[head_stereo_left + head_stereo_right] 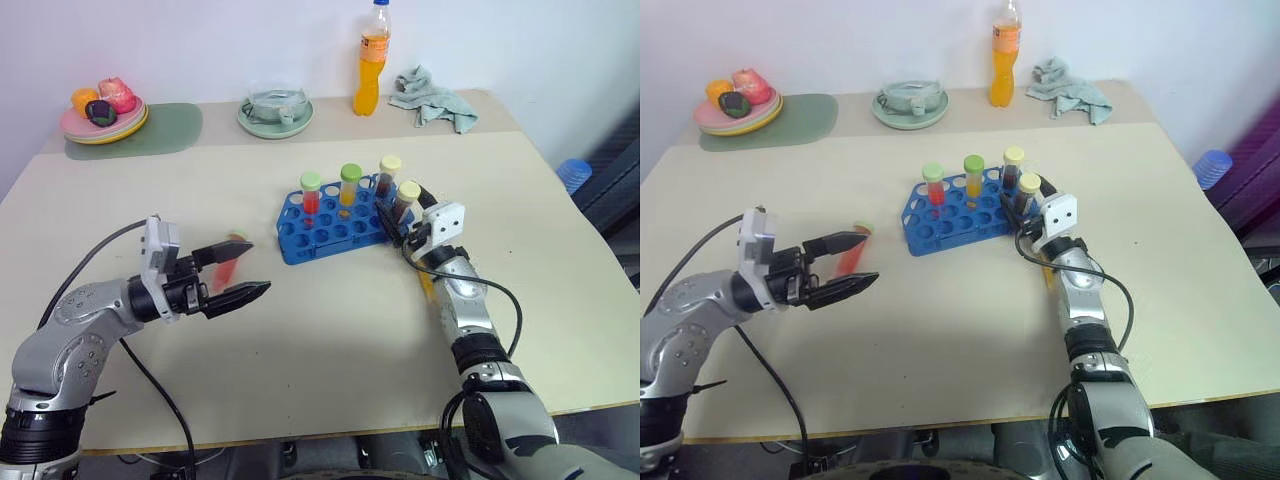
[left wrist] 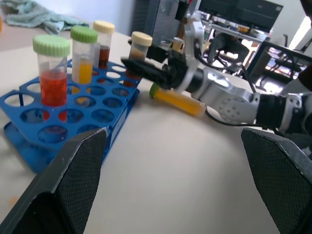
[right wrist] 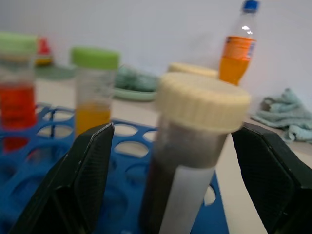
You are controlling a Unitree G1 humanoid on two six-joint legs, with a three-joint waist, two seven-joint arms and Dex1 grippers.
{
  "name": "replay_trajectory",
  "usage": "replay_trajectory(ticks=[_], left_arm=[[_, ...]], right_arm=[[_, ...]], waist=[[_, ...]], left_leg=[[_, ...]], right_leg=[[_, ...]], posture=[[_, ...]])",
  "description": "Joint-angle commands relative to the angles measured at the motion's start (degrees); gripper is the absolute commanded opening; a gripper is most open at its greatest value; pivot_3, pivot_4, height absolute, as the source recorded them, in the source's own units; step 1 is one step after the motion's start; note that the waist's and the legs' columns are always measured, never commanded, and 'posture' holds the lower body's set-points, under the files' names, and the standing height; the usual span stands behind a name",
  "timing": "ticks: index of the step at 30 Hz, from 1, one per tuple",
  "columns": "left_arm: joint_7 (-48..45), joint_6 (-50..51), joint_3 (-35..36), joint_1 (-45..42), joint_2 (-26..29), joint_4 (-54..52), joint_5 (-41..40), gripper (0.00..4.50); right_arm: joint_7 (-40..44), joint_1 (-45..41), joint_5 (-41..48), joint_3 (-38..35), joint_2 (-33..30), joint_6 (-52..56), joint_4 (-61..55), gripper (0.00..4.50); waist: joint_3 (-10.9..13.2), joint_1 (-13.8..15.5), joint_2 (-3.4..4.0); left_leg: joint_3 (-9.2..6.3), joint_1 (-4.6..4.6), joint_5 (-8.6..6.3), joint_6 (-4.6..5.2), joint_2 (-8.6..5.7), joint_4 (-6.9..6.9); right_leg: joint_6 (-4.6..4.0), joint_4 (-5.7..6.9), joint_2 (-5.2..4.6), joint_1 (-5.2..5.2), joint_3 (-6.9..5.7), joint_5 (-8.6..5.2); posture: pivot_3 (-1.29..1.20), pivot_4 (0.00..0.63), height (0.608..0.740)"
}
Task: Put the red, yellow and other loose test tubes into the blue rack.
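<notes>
On a cream table [image 1: 300,380], a bright blue plastic tube rack [image 1: 335,228] with a grid of round holes stands near the middle, holding four upright tubes: a green-capped tube of red liquid [image 1: 311,194], a green-capped tube of yellow liquid [image 1: 349,184], and two cream-capped tubes of dark brown liquid [image 1: 389,176], one at the rack's right end [image 1: 407,200]. The robot's right pincer [image 1: 400,222] sits at that end tube, its two black fingers spread wide on either side of it and not pressing it, as the right wrist view shows [image 3: 190,161]. A loose green-capped tube of yellow liquid [image 2: 178,100] lies on its side on the table just beside the rack, under the right arm. The left pincer [image 1: 237,270] hovers well to the left of the rack, jaws wide apart and empty; a loose red tube [image 1: 852,250] lies on the table just behind its fingers.
</notes>
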Motion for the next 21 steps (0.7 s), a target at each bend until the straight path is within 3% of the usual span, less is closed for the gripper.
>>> replay_trajectory(ticks=[1, 7, 11, 16, 21], left_arm=[[-1.01, -0.99, -0.38, -1.37, -0.36, -0.57, -0.49, 4.5], [-2.29, -1.81, -2.53, -3.09, -1.45, 0.93, 0.83, 4.5], [-2.68, -2.2, -3.64, -4.09, -2.23, 1.71, 1.31, 4.5], [-2.98, -2.64, -4.42, -4.47, -3.04, 2.26, 1.88, 4.5], [-2.73, -2.76, -4.54, -4.04, -3.69, 1.9, 1.96, 4.5]], right_arm=[[-0.5, 2.5, -0.8, -0.04, -3.87, 7.07, -11.56, 3.84], [2.83, 9.0, 4.36, -1.11, -12.83, 36.68, -35.63, 3.84], [4.66, 9.07, 11.68, -2.39, -19.71, 64.41, -46.63, 3.84], [4.4, 4.45, 19.58, -4.56, -24.48, 91.37, -50.11, 3.84], [2.89, -0.19, 21.37, -3.57, -24.8, 103.73, -47.54, 3.84]], waist=[[0.0, 0.06, 0.01], [0.01, 0.15, 0.01], [0.02, 0.2, 0.02], [0.03, 0.26, -0.01], [0.03, 0.3, -0.01]], left_leg=[[0.0, -0.01, 0.0, 0.0, 0.0, 0.01], [0.0, -0.03, 0.0, 0.02, 0.0, 0.01], [0.03, -0.04, 0.02, 0.07, 0.02, 0.02], [0.05, -0.07, 0.03, 0.16, 0.02, 0.02], [0.07, -0.16, 0.04, 0.18, 0.02, 0.02]], right_leg=[[0.0, 0.0, -0.01, 0.0, 0.0, 0.0], [-0.05, 0.0, -0.04, -0.03, -0.01, -0.03], [-0.06, 0.0, -0.08, -0.07, -0.03, -0.04], [-0.07, -0.06, -0.1, -0.08, -0.06, -0.04], [-0.08, -0.09, -0.1, -0.18, -0.06, -0.04]], posture=[[0.0, 0.15, 0.74], [0.0, 0.15, 0.74], [0.0, 0.15, 0.74], [0.0, 0.15, 0.74], [0.0, 0.15, 0.74]])
